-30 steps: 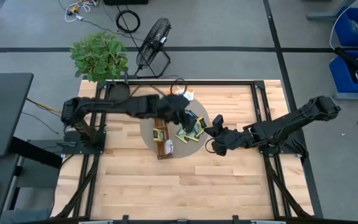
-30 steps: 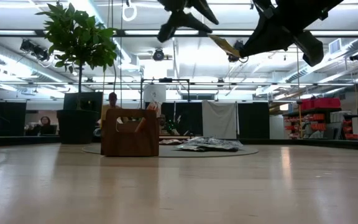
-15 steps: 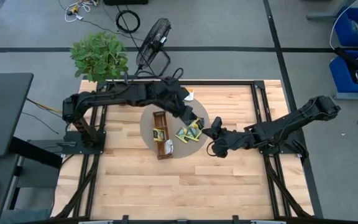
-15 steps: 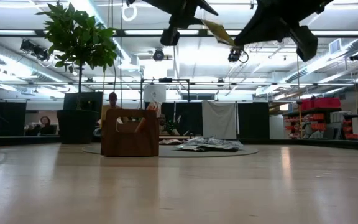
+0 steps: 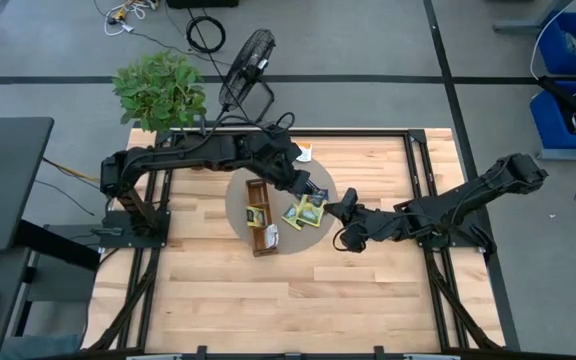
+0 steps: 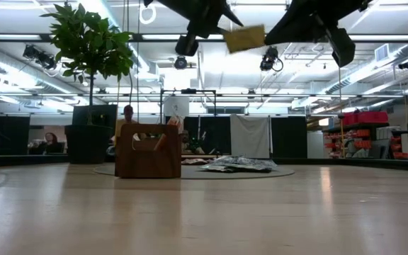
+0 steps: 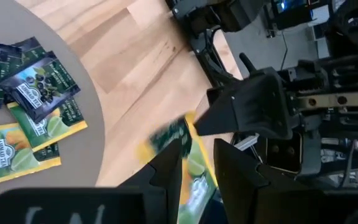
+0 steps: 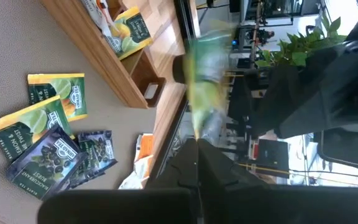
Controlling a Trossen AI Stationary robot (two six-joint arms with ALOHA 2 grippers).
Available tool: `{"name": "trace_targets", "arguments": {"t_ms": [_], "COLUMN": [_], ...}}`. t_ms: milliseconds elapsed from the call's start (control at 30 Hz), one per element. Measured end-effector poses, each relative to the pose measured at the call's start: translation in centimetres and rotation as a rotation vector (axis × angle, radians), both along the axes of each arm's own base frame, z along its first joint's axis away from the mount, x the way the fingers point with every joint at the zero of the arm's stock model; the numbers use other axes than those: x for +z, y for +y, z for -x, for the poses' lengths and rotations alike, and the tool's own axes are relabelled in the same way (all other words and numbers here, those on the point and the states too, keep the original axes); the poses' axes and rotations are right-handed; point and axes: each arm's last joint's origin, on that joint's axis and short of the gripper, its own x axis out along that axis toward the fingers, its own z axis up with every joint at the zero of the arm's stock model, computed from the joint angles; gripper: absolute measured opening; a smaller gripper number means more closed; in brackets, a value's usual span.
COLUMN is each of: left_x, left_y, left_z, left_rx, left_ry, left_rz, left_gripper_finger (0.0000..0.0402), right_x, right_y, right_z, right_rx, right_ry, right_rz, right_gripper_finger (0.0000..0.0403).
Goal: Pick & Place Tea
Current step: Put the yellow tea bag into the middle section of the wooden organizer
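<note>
Left gripper reaches from the table's far-left corner to above the grey round mat, just beside the right gripper, which comes in from the right side. Loose tea sachets lie on the mat directly below and between the two grippers. Wooden tray sits on the mat to the left gripper's left, sachets inside

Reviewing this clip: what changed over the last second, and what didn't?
The left gripper turned nearly in place beside the right gripper. Its fingers now sit apart around the yellow-green sachet that the right gripper holds raised. The sachet turned from slanted to face-on in the low view. The right arm barely moved; the tray and loose sachets stayed put.
</note>
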Motion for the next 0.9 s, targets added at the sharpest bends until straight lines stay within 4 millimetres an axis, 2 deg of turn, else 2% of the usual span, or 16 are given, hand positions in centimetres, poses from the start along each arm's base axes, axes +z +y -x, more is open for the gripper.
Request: {"name": "trace_targets", "arguments": {"t_ms": [300,467,667,767,900], "left_x": [-0.2,-0.8,-1.3,-1.3,-1.5], "left_y": [0.1,-0.7,-3.3,-4.4,-5.1], "left_z": [0.2,0.5,0.7,0.6,0.7], "left_rx": [-0.028,-0.086,-0.208,-0.220,-0.230], "left_ry": [0.026,0.084,0.137,0.136,0.157], "left_rz": [0.002,-0.021,-0.109,-0.131,-0.170], "left_gripper_finger": [0.0097,0.0097,0.0097,0.0097,0.0097], "right_x": [-0.1,-0.7,-2.3,-2.6,-2.7], "right_y": [0.3,0.2,0.3,0.5,1.0], "right_z": [0.2,0.5,1.5,1.7,1.3], "right_rx": [-0.010,-0.070,-0.123,-0.140,-0.067], "right_ry": [-0.004,-0.011,0.105,0.137,0.169], "right_rz": [-0.030,-0.179,-0.531,-0.659,-0.753], "right_gripper_finger": [0.0000,0.0009,0.0060,0.0091,0.0138]}}
